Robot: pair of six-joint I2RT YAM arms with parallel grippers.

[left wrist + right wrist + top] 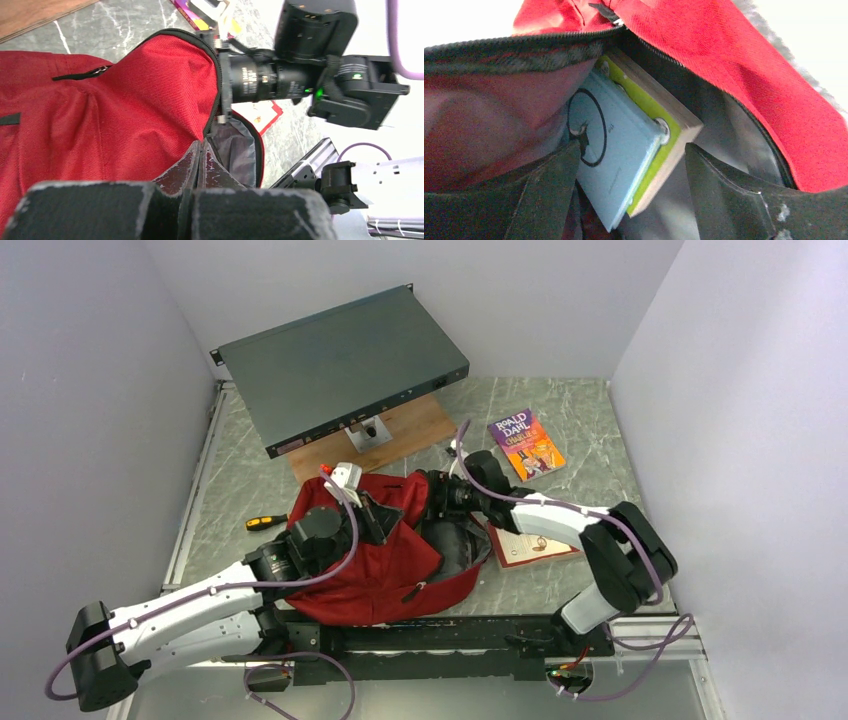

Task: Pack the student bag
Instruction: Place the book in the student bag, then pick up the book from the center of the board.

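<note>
The bag (400, 575) lay on its side at the near middle of the surface (590, 420), its mouth turned towards the right arm. Our left hand (200, 155) was clamped on the zipped rim of that mouth, lifting the red flap so that the grey lining showed. Our right hand (630, 147) was inside the opening with its fingers (544, 190) apart. A pale blue book (616, 125) lying against a thicker green one sat between them, a little deeper in. One finger seemed to touch its cover and the other stood just off its corner, so we judged the book released or nearly so, not gripped. We took the step in hand to be setting this book into the bag.

Outside, a red-edged book (530, 545) lay just beside the bag under the right arm, and a Dahl book (526, 444) lay farther back. Both looked unpacked. As we judged it, the next move called for drawing the right hand straight out of the mouth without catching the zip or dragging the book along. The left hand would need to hold the flap up meanwhile, and the nearer book would come next.
</note>
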